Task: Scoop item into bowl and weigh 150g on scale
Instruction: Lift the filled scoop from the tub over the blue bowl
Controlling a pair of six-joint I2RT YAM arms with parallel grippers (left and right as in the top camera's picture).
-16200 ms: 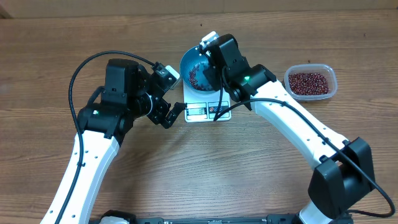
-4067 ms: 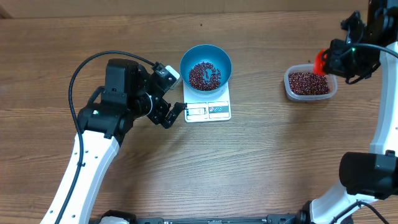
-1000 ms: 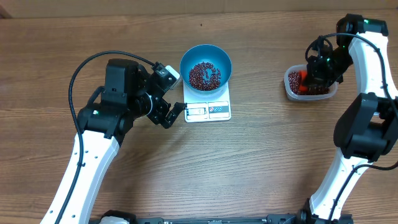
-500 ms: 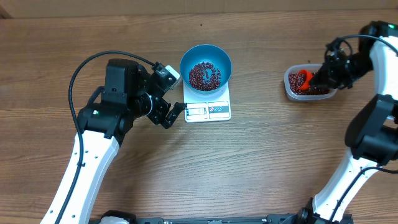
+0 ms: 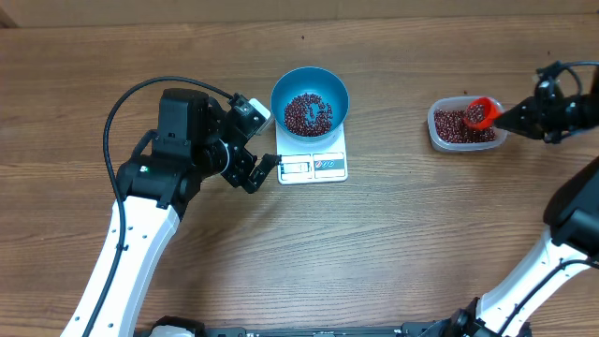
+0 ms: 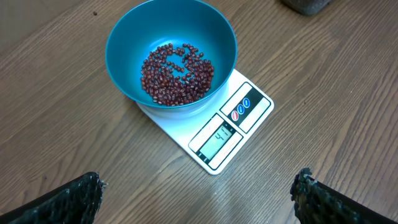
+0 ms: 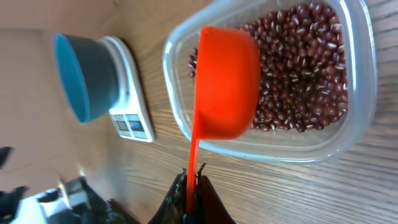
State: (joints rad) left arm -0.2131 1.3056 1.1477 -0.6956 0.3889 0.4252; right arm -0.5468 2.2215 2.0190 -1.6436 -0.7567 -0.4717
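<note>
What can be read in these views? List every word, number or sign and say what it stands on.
"4" followed by a blurred digit: on the display of the scale, left wrist view.
Symbols on the scale's buttons: too small to read.
Bowl, tub, scoop: no text visible.

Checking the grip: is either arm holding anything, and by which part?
The right gripper pinches the orange scoop by the end of its handle; the left gripper is open, empty.

Robotics test bench, wood-grain table point(image 5: 374, 253), two white robot arms point(image 5: 131, 243), kitchen scale point(image 5: 314, 166)
</note>
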